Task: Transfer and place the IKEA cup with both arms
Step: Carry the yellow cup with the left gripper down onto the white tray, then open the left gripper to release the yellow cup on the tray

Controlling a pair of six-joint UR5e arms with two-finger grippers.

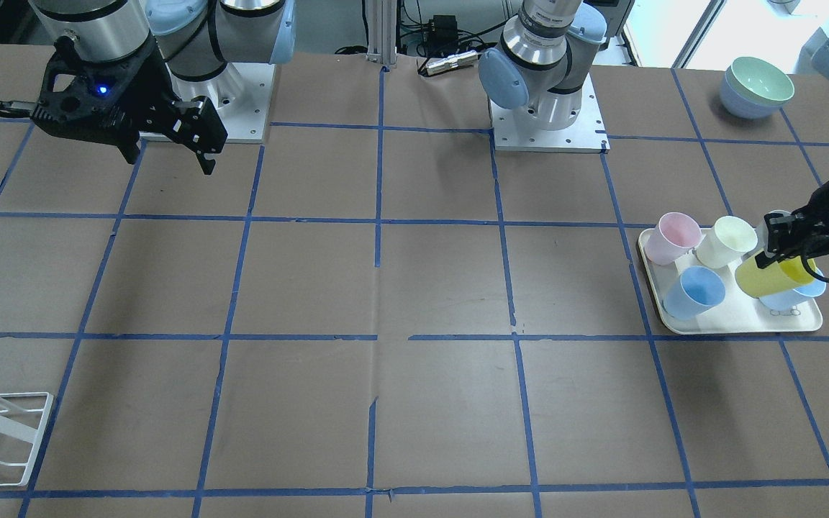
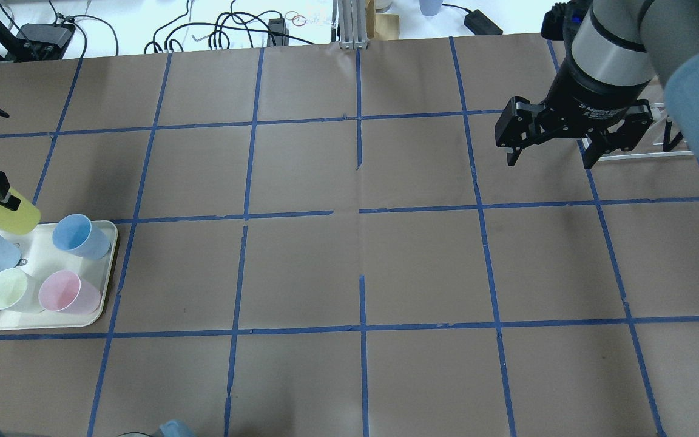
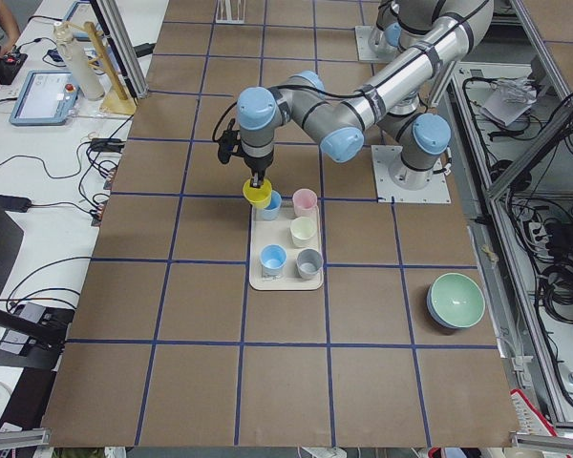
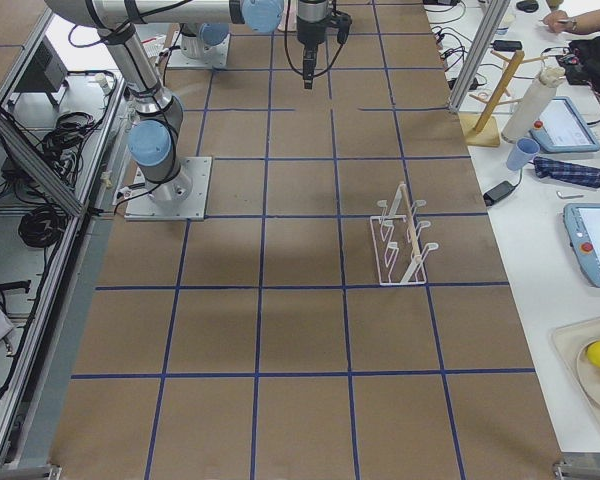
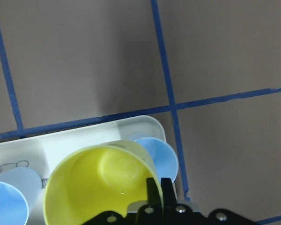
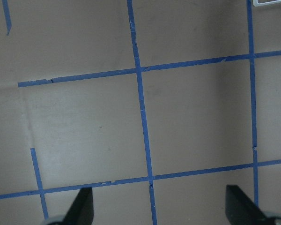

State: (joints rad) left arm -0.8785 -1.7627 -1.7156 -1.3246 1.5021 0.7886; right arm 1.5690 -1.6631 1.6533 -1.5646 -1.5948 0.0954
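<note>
risk first: the left gripper (image 5: 159,190) is pinching the ikea cup (image 1: 771,277) at a single spot on the rim, one finger inside and one outside, jaws almost together on the thin wall. a smooth tapered wall could pivot or slip in that grip on a fast swing. the cup hangs tilted over the tray (image 1: 731,320) corner, close above a light blue cup (image 1: 810,288). a sideways move before more lift could clip it.

the right gripper (image 2: 559,142) is spread wide and empty, well apart across the table, so the left one sets the cup down in the tray. misalignment there could drop the cup.

the cup itself is bright lime-yellow, handleless, mouth towards the wrist camera — looks empty, no visible damage.
</note>
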